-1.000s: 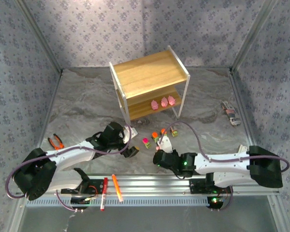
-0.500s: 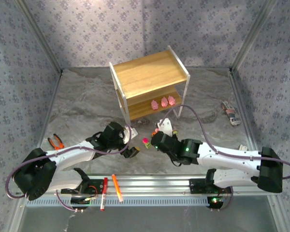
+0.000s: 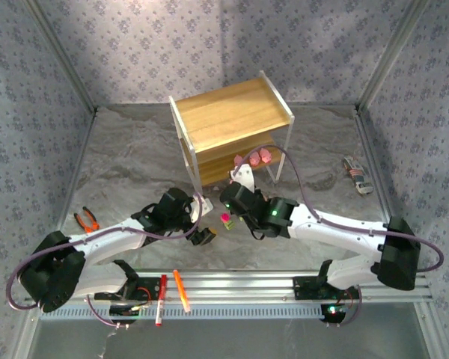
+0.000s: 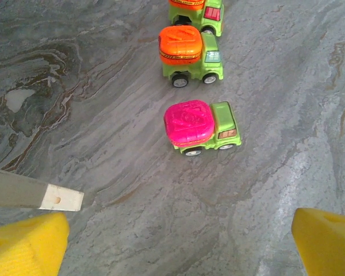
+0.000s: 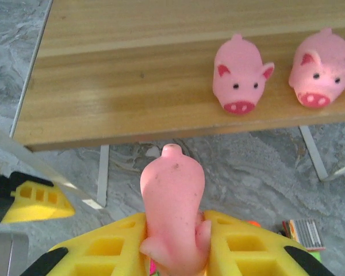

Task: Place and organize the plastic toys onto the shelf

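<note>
Right hand (image 5: 172, 244) is clamped on a pink pig (image 5: 171, 201), taken at the head end of the body with the tail pointed at the shelf (image 5: 132, 98). The pig is held in the air just short of the lower board's near edge, not yet over it. A shelved pig (image 5: 240, 77) and a second shelved pig (image 5: 319, 75) are seen standing on that board, snouts facing out (bare board lies to their left).

Left hand (image 4: 178, 244) is spread wide and empty above the surface (image 4: 92, 144). A magenta-top truck (image 4: 198, 126) sits just ahead of it, with an orange-top truck (image 4: 190, 54) beyond, both on their wheels.

The pig is judged light, smooth and rounded, so it is likely to twist or slip between the pads. A hold across the mid-body flanks is judged safer than one at the tail end. The trucks are judged stiff, light and prone to rolling. They are best pinched across the green sides, below the top.
</note>
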Motion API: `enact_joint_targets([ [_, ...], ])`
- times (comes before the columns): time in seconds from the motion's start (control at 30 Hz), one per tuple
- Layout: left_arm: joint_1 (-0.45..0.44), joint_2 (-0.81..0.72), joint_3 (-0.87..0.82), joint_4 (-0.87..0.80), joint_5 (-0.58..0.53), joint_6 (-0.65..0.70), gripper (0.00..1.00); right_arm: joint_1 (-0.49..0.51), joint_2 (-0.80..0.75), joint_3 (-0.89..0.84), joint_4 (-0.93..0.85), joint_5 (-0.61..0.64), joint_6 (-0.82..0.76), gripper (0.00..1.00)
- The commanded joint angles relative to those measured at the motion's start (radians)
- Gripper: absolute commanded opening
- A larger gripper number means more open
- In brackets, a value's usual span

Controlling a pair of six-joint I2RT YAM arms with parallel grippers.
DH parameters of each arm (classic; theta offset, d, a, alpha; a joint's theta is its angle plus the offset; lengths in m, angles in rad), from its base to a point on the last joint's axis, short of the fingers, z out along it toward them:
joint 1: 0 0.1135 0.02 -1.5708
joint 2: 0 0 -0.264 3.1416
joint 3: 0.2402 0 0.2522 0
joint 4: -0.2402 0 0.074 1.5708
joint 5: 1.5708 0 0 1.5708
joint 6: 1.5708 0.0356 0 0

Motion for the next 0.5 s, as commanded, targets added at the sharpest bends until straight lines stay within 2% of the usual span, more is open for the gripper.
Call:
enact_joint_targets([
  [0.0,0.007,-0.019,0.010,0.013,0.017,0.014,1.00,-0.016,0.039,0.055,0.032,0.022,-0.030,0.28],
  [0.47,0.010,-0.033,0.003,0.055,-0.106,-0.037,1.00,-0.054,0.170,0.154,0.126,0.007,-0.055,0.28],
])
